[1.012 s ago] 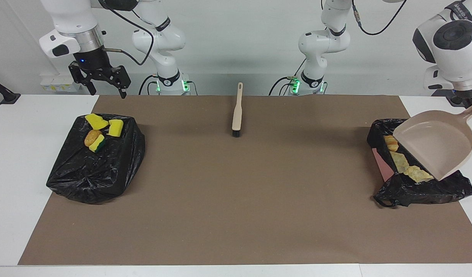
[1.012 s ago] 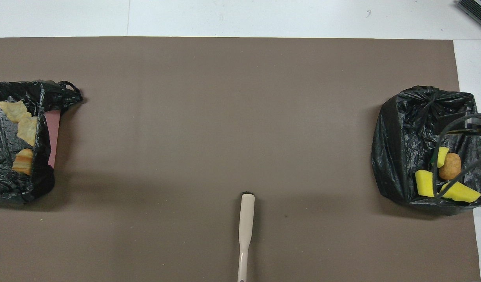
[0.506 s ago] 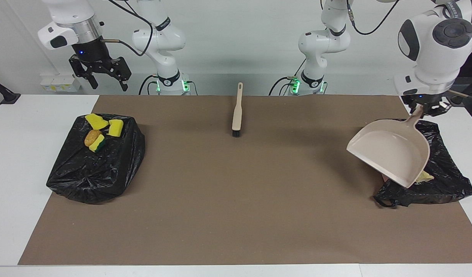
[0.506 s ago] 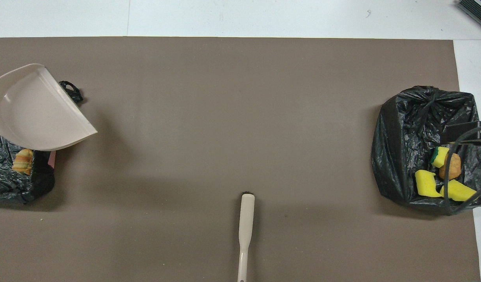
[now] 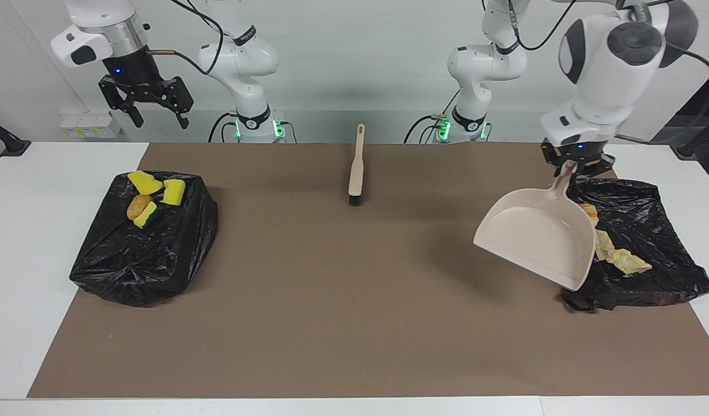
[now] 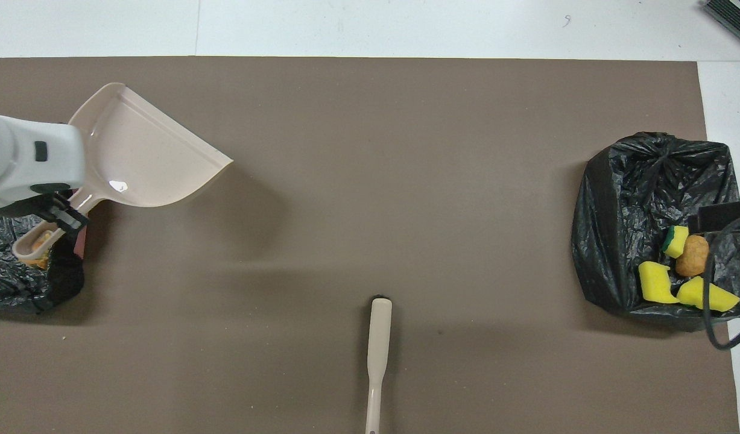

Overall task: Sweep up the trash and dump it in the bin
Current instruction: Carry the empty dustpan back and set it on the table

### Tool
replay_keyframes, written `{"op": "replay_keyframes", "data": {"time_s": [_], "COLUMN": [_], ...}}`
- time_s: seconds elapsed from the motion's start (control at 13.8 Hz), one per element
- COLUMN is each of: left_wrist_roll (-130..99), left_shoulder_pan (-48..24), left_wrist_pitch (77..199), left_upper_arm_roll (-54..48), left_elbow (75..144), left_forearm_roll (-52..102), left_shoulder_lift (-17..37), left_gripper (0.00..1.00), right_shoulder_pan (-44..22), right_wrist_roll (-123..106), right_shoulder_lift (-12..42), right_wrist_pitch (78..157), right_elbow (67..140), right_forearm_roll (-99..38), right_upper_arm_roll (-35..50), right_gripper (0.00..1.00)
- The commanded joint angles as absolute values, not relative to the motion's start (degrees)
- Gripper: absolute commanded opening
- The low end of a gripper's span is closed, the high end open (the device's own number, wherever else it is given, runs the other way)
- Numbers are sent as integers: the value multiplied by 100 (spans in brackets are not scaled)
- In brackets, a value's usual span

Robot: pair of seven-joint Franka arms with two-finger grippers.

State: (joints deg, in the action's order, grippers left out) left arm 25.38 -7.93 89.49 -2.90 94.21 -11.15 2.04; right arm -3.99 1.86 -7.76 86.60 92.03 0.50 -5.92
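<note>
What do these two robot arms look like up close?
Both arms are glossy white, built of rounded segments with black joint caps and black cables looping off them. Each base glows green. The right tool is black with two fingers below a silvery collar; the left tool is black too.

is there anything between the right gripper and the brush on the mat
Nothing visible. The right gripper hangs open above the table's edge by its black bag; bare brown mat runs from there to the brush. The left gripper holds the dustpan elsewhere.
</note>
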Motion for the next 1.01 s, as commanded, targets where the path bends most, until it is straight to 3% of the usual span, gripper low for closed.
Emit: {"op": "replay_keyframes", "data": {"time_s": [0.0, 0.58, 0.94], "left_wrist_roll": [1403, -272, -1361], "left_shoulder_pan": [-1272, -2206, -2864], "left_wrist_pitch": [8982, 9579, 10299], "left_upper_arm_roll": [-202, -202, -220], "left_elbow": [9553, 9562, 9475], "left_forearm_roll": [-792, 34, 158], "left_shoulder_lift": [97, 518, 1256], "left_gripper": [0, 0, 0], "right_shoulder_pan": [-360, -431, -431], "right_wrist_roll": [79, 35, 79], "right_shoulder_lift": [-914, -914, -905], "right_wrist_pitch": [8657, 8675, 8684], "right_elbow": [9351, 9369, 9360], "right_forearm_roll": [-35, 35, 35], "right_upper_arm_roll": [-580, -571, -571], "right_gripper": [100, 100, 100]}}
